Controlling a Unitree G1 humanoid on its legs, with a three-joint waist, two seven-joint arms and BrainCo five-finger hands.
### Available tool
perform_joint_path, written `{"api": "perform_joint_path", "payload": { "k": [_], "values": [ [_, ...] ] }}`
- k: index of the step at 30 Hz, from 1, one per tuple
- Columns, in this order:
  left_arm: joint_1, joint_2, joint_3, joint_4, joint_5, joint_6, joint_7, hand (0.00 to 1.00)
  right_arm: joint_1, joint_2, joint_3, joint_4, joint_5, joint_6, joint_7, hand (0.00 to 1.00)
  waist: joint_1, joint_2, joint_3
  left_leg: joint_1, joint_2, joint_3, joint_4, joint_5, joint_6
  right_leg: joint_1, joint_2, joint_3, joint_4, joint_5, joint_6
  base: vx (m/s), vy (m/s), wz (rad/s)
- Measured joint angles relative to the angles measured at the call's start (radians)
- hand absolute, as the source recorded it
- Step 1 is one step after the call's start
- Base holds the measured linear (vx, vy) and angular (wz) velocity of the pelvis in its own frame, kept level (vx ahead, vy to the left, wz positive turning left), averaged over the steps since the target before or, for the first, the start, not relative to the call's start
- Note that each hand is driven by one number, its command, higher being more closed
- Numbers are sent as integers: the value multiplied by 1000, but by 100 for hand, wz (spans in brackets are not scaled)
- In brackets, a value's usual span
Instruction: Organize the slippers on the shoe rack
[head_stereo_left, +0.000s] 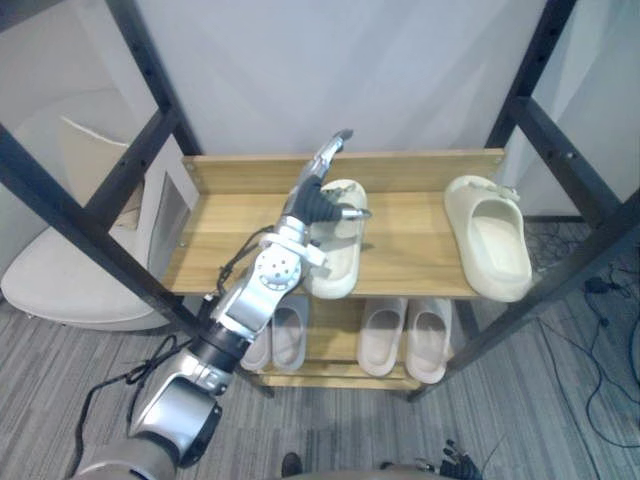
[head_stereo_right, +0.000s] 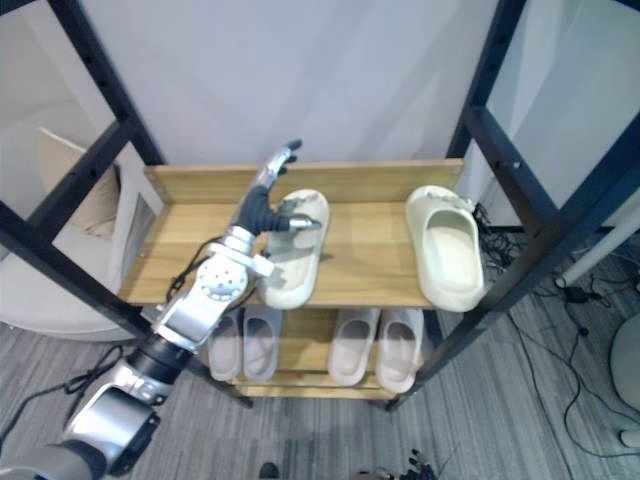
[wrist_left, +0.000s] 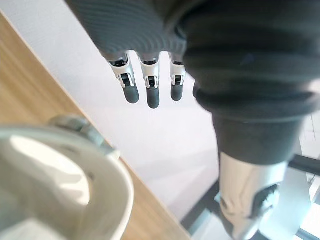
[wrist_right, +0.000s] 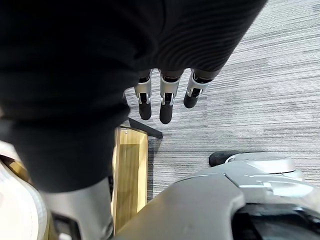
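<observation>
Centre frame, the left hand (head_stereo_left: 319, 198), fingers straight and empty, is over a slipper (head_stereo_left: 340, 262) on the rack (head_stereo_left: 410, 235); the right hand (wrist_right: 165, 107) hangs relaxed.

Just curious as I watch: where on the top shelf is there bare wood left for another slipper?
Widest bare wood: top shelf between left slipper and right slipper. A strip also lies left of the left slipper, by the left hand. Lower shelf is crowded: four slippers.
</observation>
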Motion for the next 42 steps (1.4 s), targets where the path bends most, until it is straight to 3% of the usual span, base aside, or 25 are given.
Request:
{"api": "perform_joint_path", "payload": {
  "k": [19, 20, 42],
  "values": [
    [-1, 47, 49, 143, 61, 40, 3, 0, -2, 1, 0, -6, 2, 0, 18, 0, -6, -8, 9, -1, 0, 7, -15, 0, 0, -1, 0, -2, -20, 5, -2, 0, 0, 0],
    [-1, 49, 49, 144, 61, 40, 3, 100, -2, 1, 0, -6, 2, 0, 18, 0, -6, -8, 10, -1, 0, 7, -15, 0, 0, -1, 0, -2, -20, 5, -2, 0, 0, 0],
    [-52, 107, 68, 184, 68, 24, 2, 100, -5, 0, -1, -10, 3, -3, 19, 0, -7, -2, 22, -17, -1, 15, -16, 3, 1, -11, -1, 5, -50, 34, 3, -11, 2, -1]
  ]
}}
